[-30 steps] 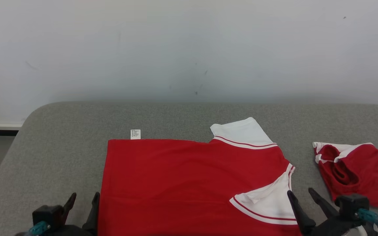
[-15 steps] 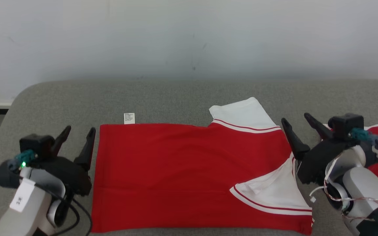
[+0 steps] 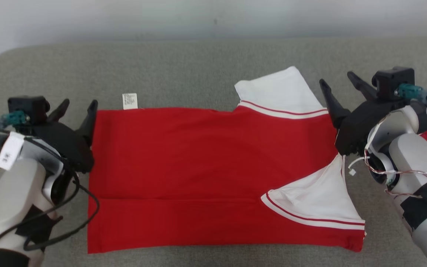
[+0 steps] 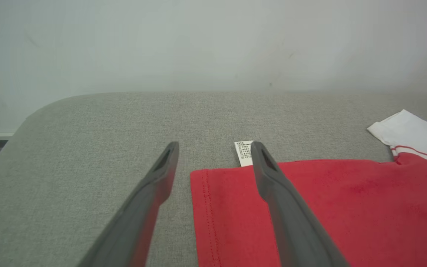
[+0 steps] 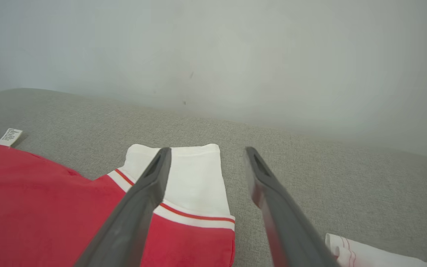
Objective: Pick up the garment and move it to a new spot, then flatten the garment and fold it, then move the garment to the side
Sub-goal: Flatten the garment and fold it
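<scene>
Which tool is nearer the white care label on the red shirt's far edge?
Left. The left tool sits just beside the care label; the right tool is across the shirt, by the white sleeve.

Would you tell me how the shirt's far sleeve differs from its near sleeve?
The far sleeve sticks out beyond the red body onto the grey surface; the near sleeve is folded in over it. The far sleeve lies smooth, the near sleeve creased. Both are white, red-striped.

A bare lab-style test room was suggested: a plain, scuffed white wall (image 4: pixel 213 44) was seen behind a grey fabric-covered surface (image 3: pixel 198 63).
</scene>
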Controlling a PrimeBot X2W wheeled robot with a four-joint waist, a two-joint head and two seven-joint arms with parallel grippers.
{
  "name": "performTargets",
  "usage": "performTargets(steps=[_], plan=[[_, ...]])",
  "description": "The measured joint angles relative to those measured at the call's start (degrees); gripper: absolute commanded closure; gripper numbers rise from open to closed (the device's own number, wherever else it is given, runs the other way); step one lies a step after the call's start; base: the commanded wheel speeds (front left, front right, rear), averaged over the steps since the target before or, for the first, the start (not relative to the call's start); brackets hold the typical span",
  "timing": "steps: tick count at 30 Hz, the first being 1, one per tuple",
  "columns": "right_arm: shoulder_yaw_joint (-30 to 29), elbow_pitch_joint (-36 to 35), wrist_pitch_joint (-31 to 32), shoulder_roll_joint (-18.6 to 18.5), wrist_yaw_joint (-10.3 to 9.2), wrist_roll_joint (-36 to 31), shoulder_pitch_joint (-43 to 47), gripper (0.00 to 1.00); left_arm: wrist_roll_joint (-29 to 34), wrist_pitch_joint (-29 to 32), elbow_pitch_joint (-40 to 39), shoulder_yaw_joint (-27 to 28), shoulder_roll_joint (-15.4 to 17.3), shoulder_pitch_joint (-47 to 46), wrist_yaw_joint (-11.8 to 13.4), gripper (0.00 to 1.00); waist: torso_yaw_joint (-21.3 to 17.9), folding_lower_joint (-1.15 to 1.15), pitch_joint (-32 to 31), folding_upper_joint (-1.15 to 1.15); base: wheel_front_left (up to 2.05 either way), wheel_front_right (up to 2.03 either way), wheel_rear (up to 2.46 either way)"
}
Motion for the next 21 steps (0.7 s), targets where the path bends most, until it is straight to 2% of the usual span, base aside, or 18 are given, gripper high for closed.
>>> performTargets(steps=[10, 21], plan=[[1.2, 3.6, -0.3, 1.6, 1.25, -1.0, -3.9, 0.00, -1.5, 1.3, 8.3, 0.5, 1.2, -3.7, -0.9, 0.00, -1.8, -0.01, 5.7, 0.01, 0.00, 0.00, 0.00], [1.9, 5.4, -2.2, 1.6, 2.20, -1.7, -4.4, 0.00, -2.4, 2.0, 14.3, 0.5, 0.5, -5.9, -1.4, 0.00, -5.2, -0.02, 8.3, 0.00, 0.00, 0.00, 0.00]])
